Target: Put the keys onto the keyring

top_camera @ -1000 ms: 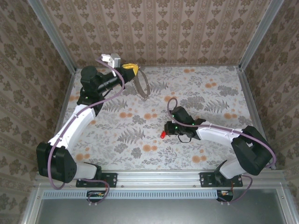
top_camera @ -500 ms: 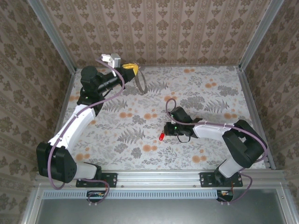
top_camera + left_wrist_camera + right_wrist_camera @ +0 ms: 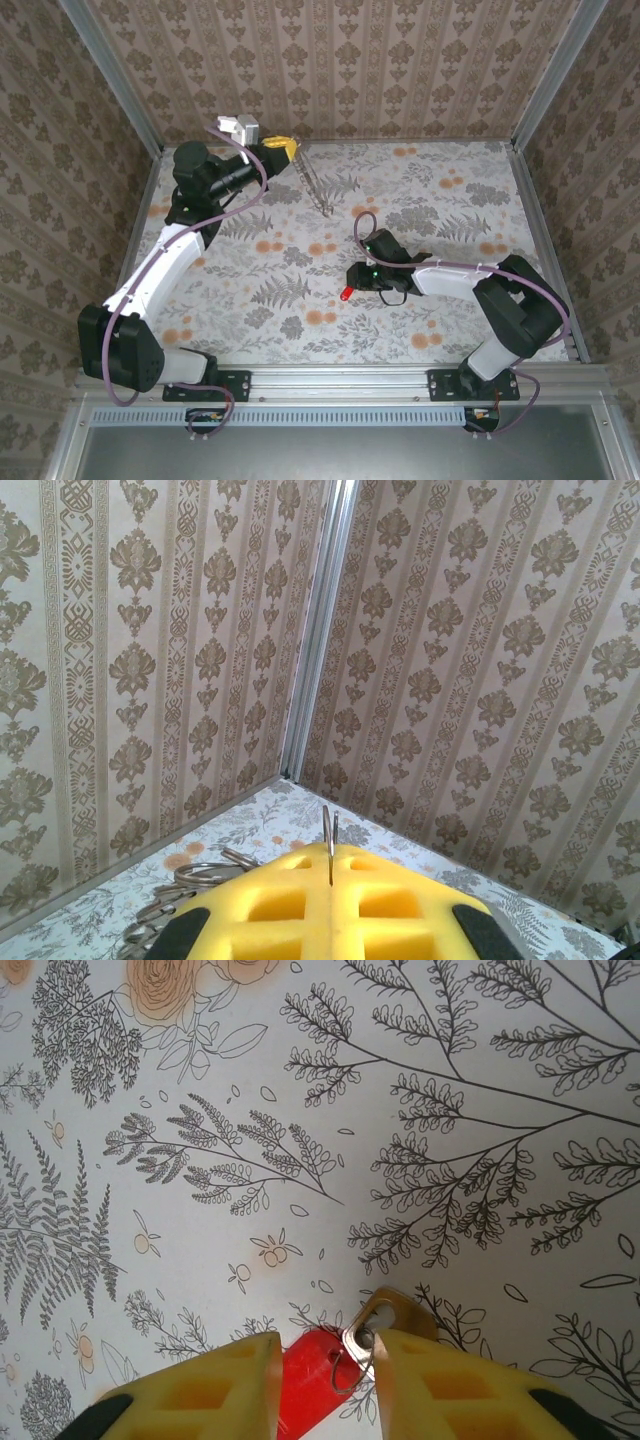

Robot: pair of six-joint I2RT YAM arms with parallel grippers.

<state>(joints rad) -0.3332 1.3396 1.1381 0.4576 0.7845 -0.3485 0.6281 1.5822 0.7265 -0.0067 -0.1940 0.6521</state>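
My left gripper [image 3: 287, 150] is raised near the back wall, its yellow pads shut on the keyring [image 3: 318, 188], a thin metal loop hanging edge-on below it. In the left wrist view the keyring's wire [image 3: 330, 830] sticks up out of the closed left gripper [image 3: 330, 854]. The keys [image 3: 345, 293], with a small red piece, lie on the floral table in front of my right gripper [image 3: 354, 280]. In the right wrist view the right gripper [image 3: 326, 1358] stands open. The red key [image 3: 312, 1385] lies between its fingers, with a silver key head [image 3: 364, 1338] and a brass one [image 3: 402, 1310] beside the right finger.
More loose metal rings [image 3: 188, 882] hang at the left of the left wrist view. Patterned walls [image 3: 340, 60] close the table on three sides, with the back right corner post [image 3: 318, 630] in the distance beyond the left gripper.
The right gripper has opened, and the keys now lie between its parted fingers. It has moved slightly down. The keyring in the left gripper has turned from a visible loop to edge-on.
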